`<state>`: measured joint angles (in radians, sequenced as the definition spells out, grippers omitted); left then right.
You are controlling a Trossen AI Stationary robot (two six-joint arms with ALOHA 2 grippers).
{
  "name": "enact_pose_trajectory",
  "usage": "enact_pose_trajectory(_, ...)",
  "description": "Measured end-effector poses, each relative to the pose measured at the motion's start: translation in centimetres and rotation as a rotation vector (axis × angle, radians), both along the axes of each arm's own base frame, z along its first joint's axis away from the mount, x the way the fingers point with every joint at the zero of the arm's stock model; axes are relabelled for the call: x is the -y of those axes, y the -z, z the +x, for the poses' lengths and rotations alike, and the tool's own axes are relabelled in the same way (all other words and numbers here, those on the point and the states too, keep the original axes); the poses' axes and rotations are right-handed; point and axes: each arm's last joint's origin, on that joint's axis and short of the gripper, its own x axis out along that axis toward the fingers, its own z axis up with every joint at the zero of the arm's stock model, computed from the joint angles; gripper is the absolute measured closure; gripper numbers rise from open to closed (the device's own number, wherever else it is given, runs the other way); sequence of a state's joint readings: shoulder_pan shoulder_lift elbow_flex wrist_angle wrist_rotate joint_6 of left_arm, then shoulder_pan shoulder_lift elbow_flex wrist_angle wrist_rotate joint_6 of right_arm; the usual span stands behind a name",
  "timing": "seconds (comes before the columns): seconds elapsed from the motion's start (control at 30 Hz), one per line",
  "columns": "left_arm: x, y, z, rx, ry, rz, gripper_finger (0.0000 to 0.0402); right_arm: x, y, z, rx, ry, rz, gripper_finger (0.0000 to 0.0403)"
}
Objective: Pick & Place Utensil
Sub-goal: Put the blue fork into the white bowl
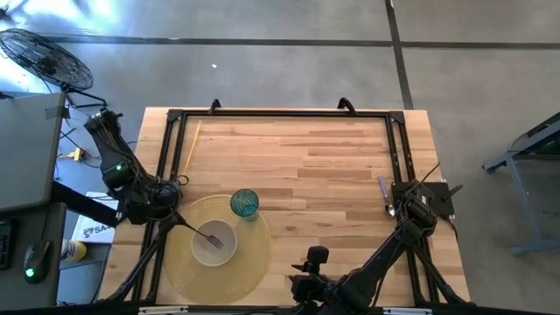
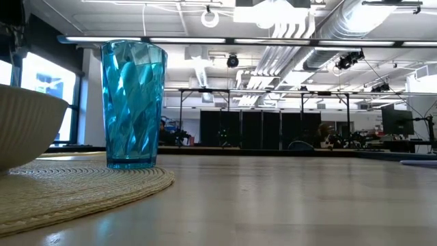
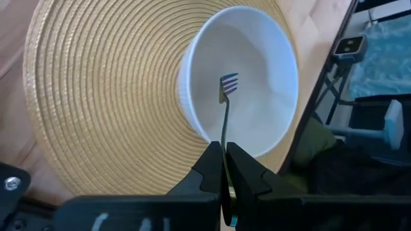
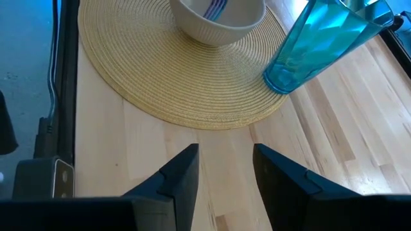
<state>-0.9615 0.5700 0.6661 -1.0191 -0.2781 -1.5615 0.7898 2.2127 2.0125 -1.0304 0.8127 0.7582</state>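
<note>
You are working on a pale butcher-block table (image 1: 315,166) framed by a black rail, set on a grey concrete floor with a fan (image 1: 44,59) off the far left corner. The low view looks across the tabletop into a large hall with bright strip lights, exposed ducts and dark partitions far back.

A round woven placemat (image 1: 249,254) lies near your left front edge. On it sits a white bowl (image 1: 213,247), and a blue tumbler (image 1: 244,204) stands upright on the mat's far rim, just beside the bowl.

Your left gripper (image 3: 223,172) is clamped on the handle of the fork (image 3: 226,99) — the tines hang over the inside of the bowl. Whether the tines touch the bowl's floor you cannot tell from any view.

Your right gripper (image 4: 225,168) has its fingers spread apart and holds nothing; it hovers over bare wood, looking toward the mat and tumbler. A spoon (image 1: 385,195) lies flat on the table near the right rail, well apart from the mat.

In the low view the bowl is cut off by the picture's edge, the fork does not show, and neither gripper is visible — only the tumbler stands whole. From above, the right gripper's fingers are hard to pick out against the dark arm near the front edge.
</note>
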Motion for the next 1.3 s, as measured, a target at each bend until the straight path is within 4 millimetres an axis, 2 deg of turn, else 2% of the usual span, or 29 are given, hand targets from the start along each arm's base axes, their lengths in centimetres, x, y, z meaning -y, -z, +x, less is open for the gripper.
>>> enact_pose_trajectory(0.37,0.1,1.8,0.1,-0.024,-0.008,0.012,0.0401,0.0,0.0,0.0,0.001,0.000,0.001,0.0262)
enact_pose_trajectory(0.6,0.1,1.9,0.1,-0.027,-0.008,0.019,0.0400,0.0,0.0,0.0,0.001,0.000,0.001,0.0262)
enact_pose_trajectory(0.9,0.0,2.1,0.0,-0.029,0.010,0.054,0.0370,0.0,0.0,0.0,0.001,0.000,0.001,0.0262)
enact_pose_trajectory(1.3,-0.1,2.1,-0.1,-0.040,0.003,0.063,0.0366,-0.1,0.0,0.1,0.009,0.000,0.010,0.0262)
